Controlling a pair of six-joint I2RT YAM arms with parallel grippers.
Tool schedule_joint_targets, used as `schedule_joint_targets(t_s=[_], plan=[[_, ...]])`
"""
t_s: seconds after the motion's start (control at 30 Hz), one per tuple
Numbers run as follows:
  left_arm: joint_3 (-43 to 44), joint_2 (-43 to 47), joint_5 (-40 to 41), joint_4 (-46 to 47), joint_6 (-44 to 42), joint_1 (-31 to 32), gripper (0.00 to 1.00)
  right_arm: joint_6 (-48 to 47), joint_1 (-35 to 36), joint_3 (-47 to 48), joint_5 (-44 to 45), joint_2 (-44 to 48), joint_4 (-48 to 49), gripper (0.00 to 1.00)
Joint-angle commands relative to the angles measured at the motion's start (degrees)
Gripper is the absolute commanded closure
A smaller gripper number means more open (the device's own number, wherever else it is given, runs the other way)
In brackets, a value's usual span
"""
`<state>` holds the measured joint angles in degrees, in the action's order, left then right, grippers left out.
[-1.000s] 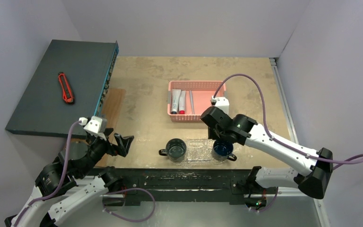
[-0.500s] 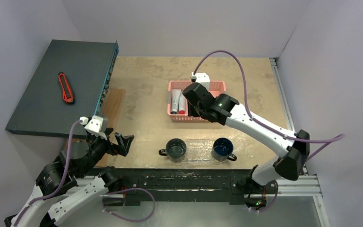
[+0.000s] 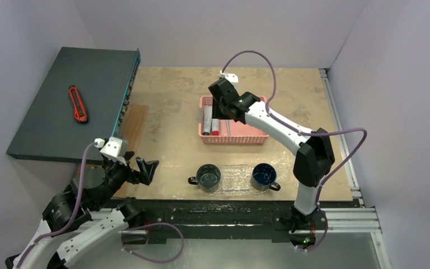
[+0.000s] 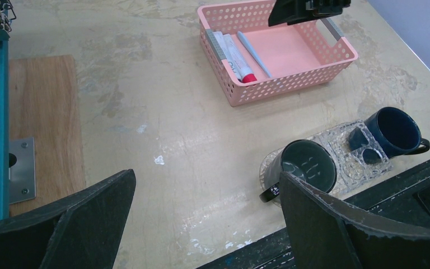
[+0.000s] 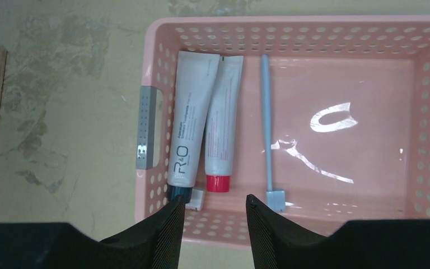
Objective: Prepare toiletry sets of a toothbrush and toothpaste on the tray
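Note:
On the transparent tray [image 3: 236, 178] near the front edge stand a dark green mug [image 3: 208, 177] and a blue mug [image 3: 264, 176]. Further back, the pink basket [image 3: 241, 131] holds a tube with a dark cap [image 5: 193, 117], a red-capped tube [image 5: 223, 123] and a pale-blue toothbrush [image 5: 267, 129], lying side by side. My right gripper [image 5: 215, 203] hovers over the basket's left part, open, its jaws just short of the tube caps, nothing between them. My left gripper [image 4: 207, 185] is wide open and empty, left of the green mug [image 4: 308, 165].
A dark grey box [image 3: 61, 117] with a red utility knife [image 3: 78, 103] on it sits at the left. A wooden board [image 3: 134, 126] lies beside the box. A small white piece [image 5: 197, 199] shows under the dark-capped tube.
My right arm has swung from the blue mug on the tray back to the basket, and its jaws have widened. The left arm has not moved.

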<state>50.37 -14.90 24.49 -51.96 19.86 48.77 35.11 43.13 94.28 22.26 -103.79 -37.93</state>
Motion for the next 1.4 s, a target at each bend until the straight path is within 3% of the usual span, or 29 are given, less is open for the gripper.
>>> schedule_joint_targets(t_s=[0.0, 0.53, 1.37], plan=[[0.3, 0.2, 4.3, -0.7, -1.0, -0.8, 0.0, 1.9, -0.6, 4.4, -2.1, -3.3, 2.7, 0.53], [0.3, 0.8, 3.9, -0.6, -1.0, -0.8, 0.0, 5.3, -2.9, 10.1, -7.4, -15.3, 5.7, 0.53], [0.2, 0.8, 3.7, -0.5, -1.1, -0.8, 0.0, 7.4, -4.2, 11.6, -13.2, -24.8, 8.3, 0.53]])
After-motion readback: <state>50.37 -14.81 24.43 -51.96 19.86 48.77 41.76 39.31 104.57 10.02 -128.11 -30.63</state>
